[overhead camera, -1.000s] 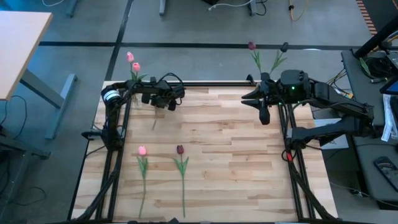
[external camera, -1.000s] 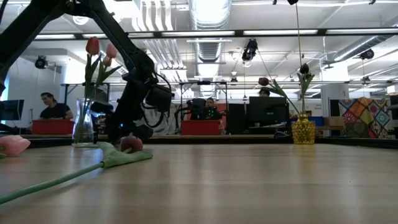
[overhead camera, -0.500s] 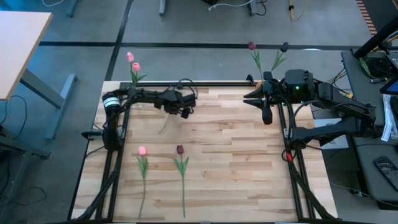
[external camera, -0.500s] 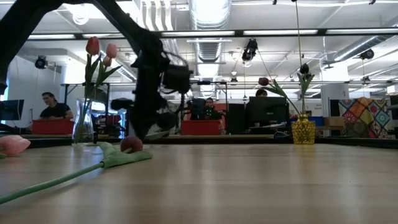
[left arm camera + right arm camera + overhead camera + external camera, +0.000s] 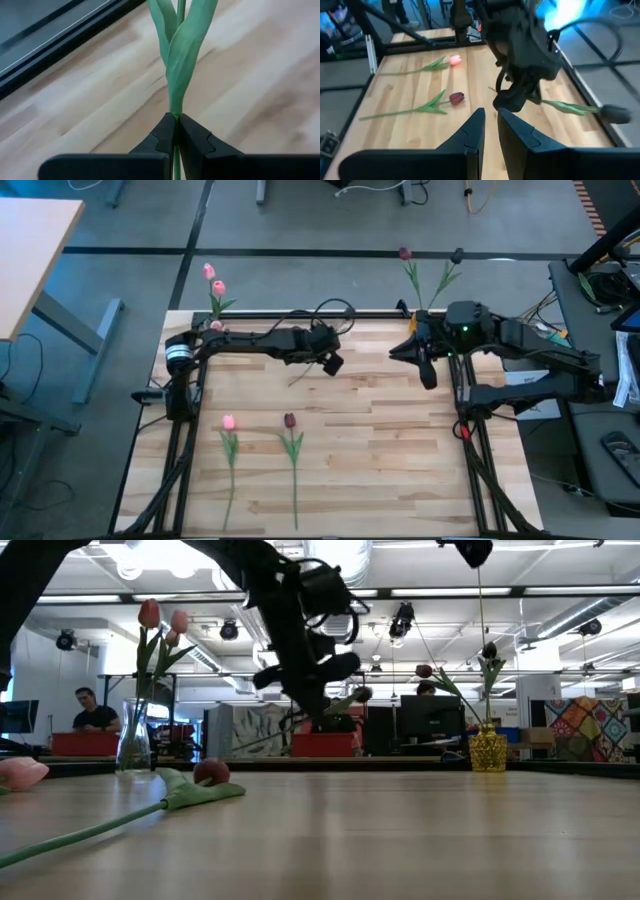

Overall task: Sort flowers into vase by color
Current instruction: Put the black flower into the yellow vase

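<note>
My left gripper (image 5: pixel 332 364) is over the table's far middle, shut on a dark maroon flower (image 5: pixel 362 695). The flower's green stem (image 5: pixel 298 378) trails back toward the near left. My right gripper (image 5: pixel 490 125) hangs high at the far right with a narrow gap between its fingers and nothing in it. On the near left of the table lie a pink flower (image 5: pixel 229 422) and a maroon flower (image 5: pixel 289 420). A clear vase (image 5: pixel 132 736) with pink flowers (image 5: pixel 212 278) stands at the far left corner. A yellow vase (image 5: pixel 487 748) with maroon flowers (image 5: pixel 405 253) stands at the far edge. My left gripper pinches the flower's stem (image 5: pixel 174 114) between its two fingers, just below where the leaves (image 5: pixel 181 50) spread. The fingers slant down from the table's left, and the stem runs across them. The flower is lifted clear and tilted, head (image 5: pixel 616 114) higher than the stem's free end.
Black frame rails (image 5: pixel 300 314) run along the table's far edge and both sides. The middle and right of the wooden tabletop (image 5: pixel 400 450) are bare. People sit at desks in the room beyond (image 5: pixel 88 710).
My left gripper has swung from near the clear vase toward the table's right edge and risen, tipping as it went. The maroon flower has come up with it from low over the table and now hangs clear, its head pointing toward the yellow vase.
</note>
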You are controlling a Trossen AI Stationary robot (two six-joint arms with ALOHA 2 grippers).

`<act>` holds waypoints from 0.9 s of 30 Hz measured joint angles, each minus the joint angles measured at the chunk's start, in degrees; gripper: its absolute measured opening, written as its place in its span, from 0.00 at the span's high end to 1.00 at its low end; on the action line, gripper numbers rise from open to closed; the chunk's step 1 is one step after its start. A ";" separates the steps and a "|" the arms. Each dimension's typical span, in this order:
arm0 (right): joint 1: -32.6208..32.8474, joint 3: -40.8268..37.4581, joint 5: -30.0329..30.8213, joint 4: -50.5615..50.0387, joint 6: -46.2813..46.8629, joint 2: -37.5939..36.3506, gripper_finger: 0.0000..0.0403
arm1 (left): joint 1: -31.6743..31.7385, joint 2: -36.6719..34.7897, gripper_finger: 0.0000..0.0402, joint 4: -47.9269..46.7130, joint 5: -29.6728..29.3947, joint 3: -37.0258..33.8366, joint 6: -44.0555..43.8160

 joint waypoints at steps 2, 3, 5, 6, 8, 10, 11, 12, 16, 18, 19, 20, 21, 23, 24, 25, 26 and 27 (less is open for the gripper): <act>0.00 -2.53 -0.17 2.23 2.28 -0.94 0.89 | -0.14 -1.03 1.00 3.79 2.66 -0.51 2.44; 0.00 -3.73 -0.66 3.07 2.90 -1.58 0.89 | -0.17 -1.85 1.00 5.84 4.61 -1.14 3.92; 0.00 -6.03 -1.82 4.76 4.77 -3.13 0.89 | -0.25 -3.62 1.00 10.65 9.26 -2.53 7.89; 0.01 -7.04 -1.83 5.56 5.78 -3.92 0.89 | -0.26 -4.56 1.00 12.83 11.43 -3.30 9.68; 0.06 -9.37 -1.90 7.73 8.49 -5.29 0.89 | -0.28 -6.78 1.00 16.93 15.44 -5.38 11.82; 0.04 -11.56 -1.81 10.50 11.31 -6.24 0.89 | -0.22 -9.49 1.00 21.99 19.08 -7.78 12.42; 0.04 -12.66 -1.77 12.44 12.86 -6.54 0.89 | -0.11 -11.04 1.00 24.43 20.94 -9.08 12.43; 0.04 -13.73 -1.77 14.70 14.02 -6.68 0.89 | -0.06 -12.50 1.00 27.24 22.48 -10.30 12.44; 0.07 -16.69 0.39 23.67 18.75 -5.30 0.89 | 0.01 -18.95 1.00 36.47 25.65 -13.85 12.25; 0.07 -17.27 1.51 27.53 20.91 -3.59 0.89 | 0.01 -21.89 1.00 39.14 26.51 -14.81 12.24; 0.04 -17.34 2.19 29.63 21.71 -2.64 0.87 | 0.01 -23.23 1.00 39.80 27.15 -14.87 12.22; 0.07 -17.30 2.31 32.06 22.56 -1.63 0.86 | -0.01 -24.30 1.00 40.15 27.60 -14.87 12.28; 0.07 -16.95 2.91 34.18 23.54 -0.52 0.83 | 0.03 -25.25 1.00 40.18 28.33 -14.85 12.42; 0.07 -15.35 3.51 37.82 24.92 1.74 0.77 | 0.10 -26.38 1.00 39.97 29.20 -14.49 13.04; 0.08 -14.31 4.36 38.90 25.29 3.02 0.74 | 0.10 -26.78 1.00 40.03 30.19 -14.39 13.31; 0.09 -12.96 5.00 39.62 26.13 4.22 0.71 | 0.13 -27.08 1.00 40.35 31.04 -14.30 13.40; 0.07 -11.53 5.41 39.99 26.87 5.48 0.67 | 0.14 -27.36 1.00 40.87 31.83 -14.21 13.42; 0.07 -9.89 6.22 39.97 27.87 6.97 0.64 | 0.14 -27.60 1.00 41.09 32.39 -14.19 13.44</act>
